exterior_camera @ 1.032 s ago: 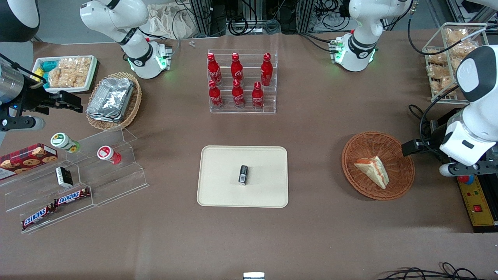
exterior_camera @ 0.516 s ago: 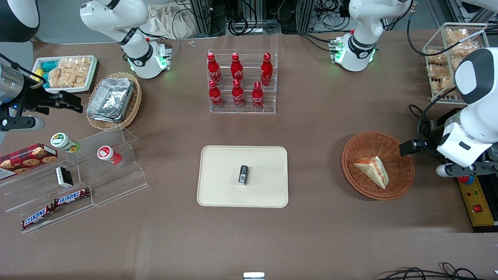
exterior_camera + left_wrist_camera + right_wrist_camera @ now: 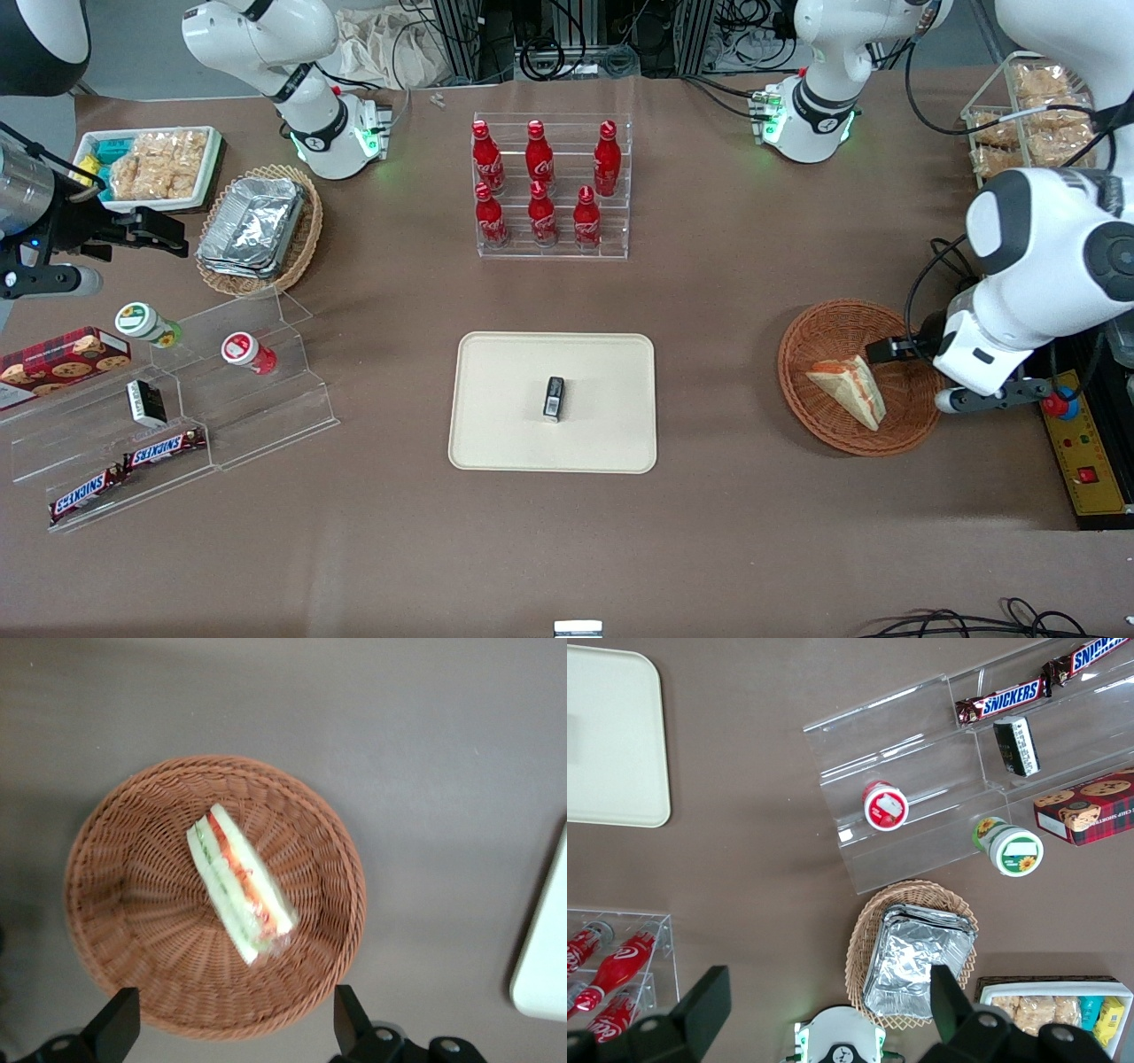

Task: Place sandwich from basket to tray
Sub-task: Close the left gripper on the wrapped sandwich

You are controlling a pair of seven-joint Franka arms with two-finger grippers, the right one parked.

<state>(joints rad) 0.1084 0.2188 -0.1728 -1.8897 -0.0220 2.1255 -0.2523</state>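
My gripper (image 3: 232, 1028) hovered above the basket (image 3: 912, 416), fingers spread wide and empty. Sandwich (image 3: 849, 390) lay in basket; tray (image 3: 496, 425) held a small dark packet (image 3: 554, 397).

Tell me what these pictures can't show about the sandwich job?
- Front view: the arm's white body hides part of the gripper over the basket.
- Left wrist view: the tray is cut off at the edge.
- The sandwich filling is blurred.
- Front view: the label of the small dark box on the tray is too small.

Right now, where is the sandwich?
The sandwich lies in the basket toward the working arm's end of the table, with the open gripper above the basket.
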